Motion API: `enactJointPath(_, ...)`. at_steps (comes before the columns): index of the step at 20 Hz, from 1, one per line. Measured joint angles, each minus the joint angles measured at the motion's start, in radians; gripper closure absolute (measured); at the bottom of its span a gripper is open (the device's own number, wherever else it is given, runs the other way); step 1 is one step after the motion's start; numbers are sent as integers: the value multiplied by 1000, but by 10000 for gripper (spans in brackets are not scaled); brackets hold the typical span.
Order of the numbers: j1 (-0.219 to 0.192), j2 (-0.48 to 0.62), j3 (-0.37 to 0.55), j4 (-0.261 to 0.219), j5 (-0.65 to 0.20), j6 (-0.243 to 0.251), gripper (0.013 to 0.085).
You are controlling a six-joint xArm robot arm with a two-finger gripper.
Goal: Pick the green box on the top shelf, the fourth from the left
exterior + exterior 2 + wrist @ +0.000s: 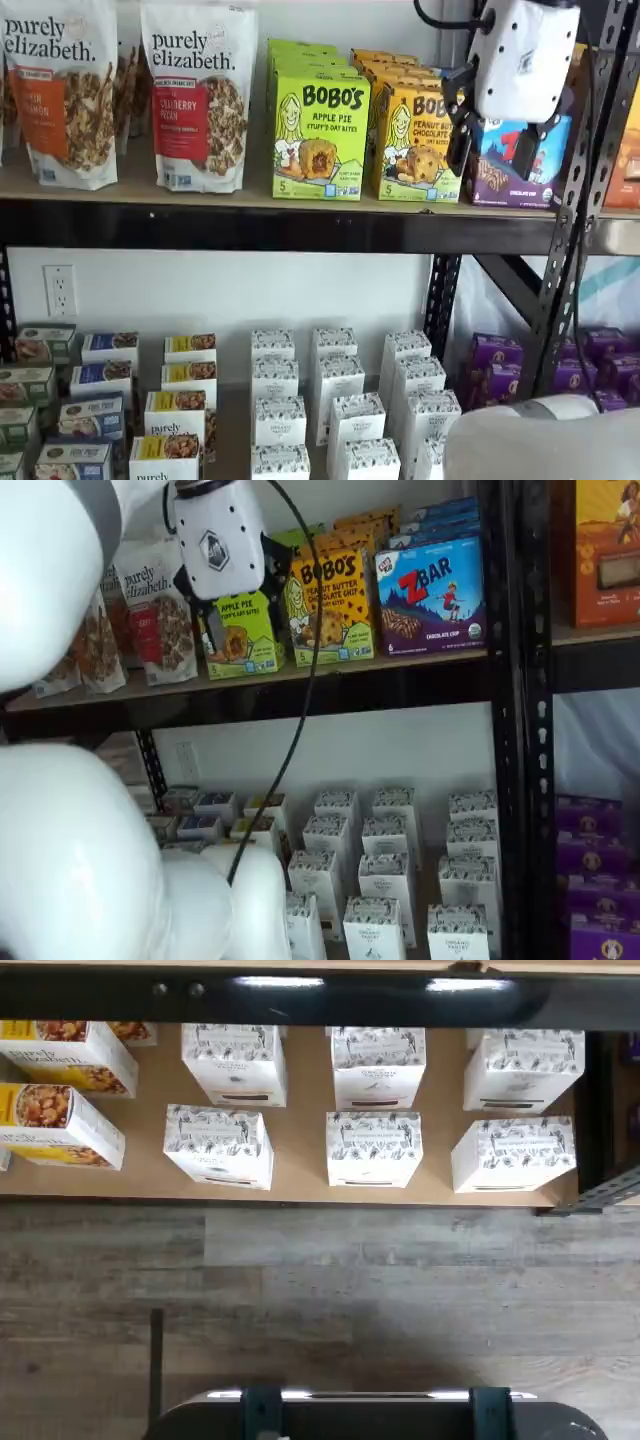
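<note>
The green box [320,140] is a lime-green Bobo's Apple Pie carton. It stands upright at the front of the top shelf [250,225], with identical copies behind it. In a shelf view [243,635] the gripper's white body partly covers it. My gripper [493,150] hangs in front of the top shelf with nothing in it. A gap shows between its two black fingers, so it is open. In one shelf view it appears right of the green box, before the yellow and blue cartons. In a shelf view my gripper [240,620] is level with the green box. The wrist view shows my gripper but not the green box.
Purely Elizabeth bags [200,95] stand left of the green box, and a yellow Bobo's box [415,145] and a blue Zbar box [432,595] stand to its right. White cartons [375,1150] fill the lower shelf. A black upright [580,200] stands at the right. My white arm [90,850] fills the foreground.
</note>
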Motion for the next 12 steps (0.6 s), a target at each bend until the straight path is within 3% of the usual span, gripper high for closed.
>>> enactJointPath(12,151,14,15,-45,-102,139,130)
